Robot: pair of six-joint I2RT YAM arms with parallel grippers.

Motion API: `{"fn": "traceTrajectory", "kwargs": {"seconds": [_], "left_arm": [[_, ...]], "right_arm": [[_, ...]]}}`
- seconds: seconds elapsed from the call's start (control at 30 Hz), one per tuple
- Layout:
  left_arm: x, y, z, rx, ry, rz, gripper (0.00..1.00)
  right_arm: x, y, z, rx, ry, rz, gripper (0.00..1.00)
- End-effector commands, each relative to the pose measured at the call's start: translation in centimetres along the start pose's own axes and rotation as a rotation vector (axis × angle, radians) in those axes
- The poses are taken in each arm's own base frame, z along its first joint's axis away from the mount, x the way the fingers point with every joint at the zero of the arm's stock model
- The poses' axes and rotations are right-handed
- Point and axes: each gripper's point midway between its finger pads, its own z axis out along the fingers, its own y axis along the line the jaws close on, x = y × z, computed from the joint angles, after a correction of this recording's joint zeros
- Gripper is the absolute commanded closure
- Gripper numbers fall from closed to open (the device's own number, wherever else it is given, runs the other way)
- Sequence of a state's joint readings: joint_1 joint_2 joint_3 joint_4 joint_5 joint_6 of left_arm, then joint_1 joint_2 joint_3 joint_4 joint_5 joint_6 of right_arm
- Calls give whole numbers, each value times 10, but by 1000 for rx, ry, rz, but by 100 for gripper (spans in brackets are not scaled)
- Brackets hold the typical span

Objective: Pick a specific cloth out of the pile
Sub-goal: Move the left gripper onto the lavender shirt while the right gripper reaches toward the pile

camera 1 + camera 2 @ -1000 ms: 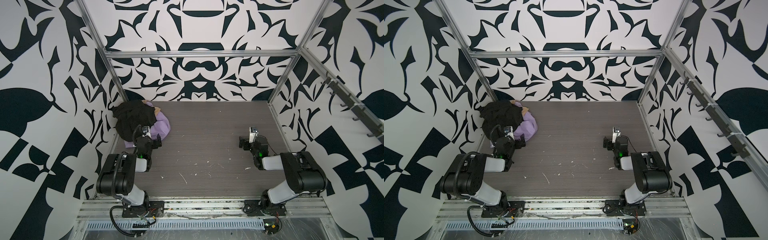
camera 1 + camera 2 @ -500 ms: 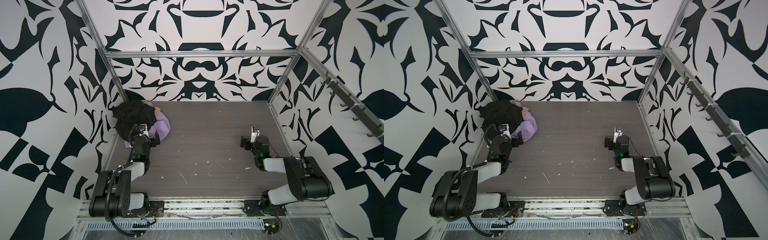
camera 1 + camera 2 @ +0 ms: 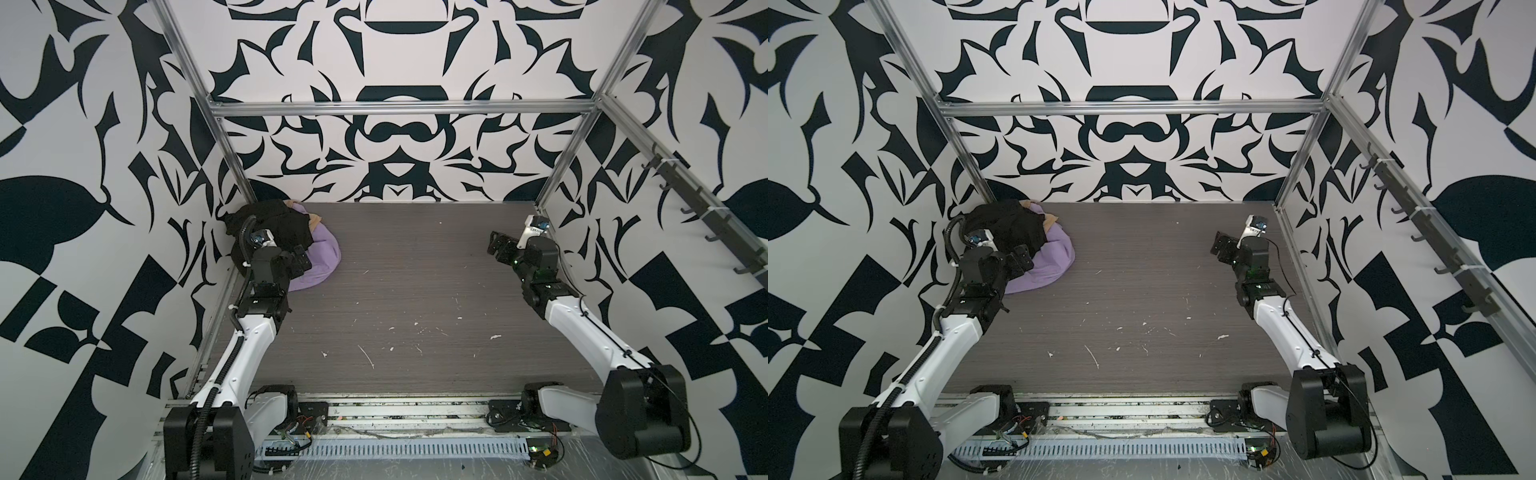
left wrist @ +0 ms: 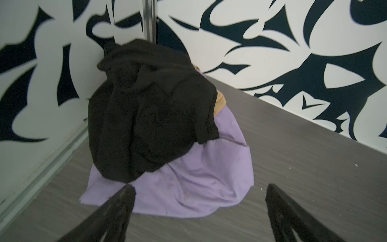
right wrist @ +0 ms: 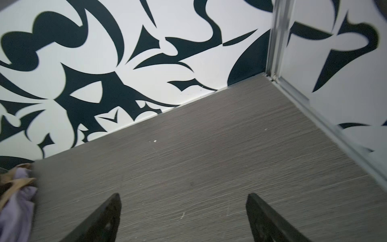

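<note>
The pile (image 3: 274, 224) lies in the far left corner, a bulky black cloth draped over the rest. The lilac cloth (image 3: 324, 259) (image 3: 1052, 264) bulges out from under it onto the floor, and a tan cloth (image 3: 314, 220) peeks out behind. My left gripper (image 3: 303, 261) (image 3: 1022, 257) hovers open just before the cloth's near edge. In the left wrist view the cloth (image 4: 188, 182) lies between and beyond the spread fingers of the left gripper (image 4: 201, 188), which holds nothing. My right gripper (image 3: 498, 249) (image 5: 183, 196) is open over bare floor at the far right.
Patterned walls and an aluminium corner post (image 4: 149, 21) close in behind the pile. A metal rail (image 4: 41, 167) runs along the left wall's base. White scraps (image 3: 368, 357) dot the grey floor. A hook rail (image 3: 706, 220) is on the right wall.
Both arms have risen from a folded pose. The left gripper has risen by the near edge of the lilac cloth; the right gripper has risen near the right wall.
</note>
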State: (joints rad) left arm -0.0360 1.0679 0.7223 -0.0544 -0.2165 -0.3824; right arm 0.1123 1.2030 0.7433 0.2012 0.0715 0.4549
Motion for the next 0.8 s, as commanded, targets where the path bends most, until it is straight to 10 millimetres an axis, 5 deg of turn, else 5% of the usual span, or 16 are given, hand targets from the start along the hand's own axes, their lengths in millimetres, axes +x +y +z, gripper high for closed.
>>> {"fn": "traceTrajectory", "kwargs": {"seconds": [0.0, 0.33, 0.47, 0.77], "left_arm": [[35, 0, -6, -13, 210, -83, 0], [69, -17, -9, 18, 485, -183, 0], [80, -38, -14, 146, 557, -199, 0], [78, -41, -12, 121, 633, -172, 0]], "right_arm": [[24, 32, -1, -60, 71, 82, 5], [88, 118, 6, -239, 238, 64, 5], [115, 150, 6, -309, 334, 69, 5], [181, 235, 27, -469, 534, 78, 5]]}}
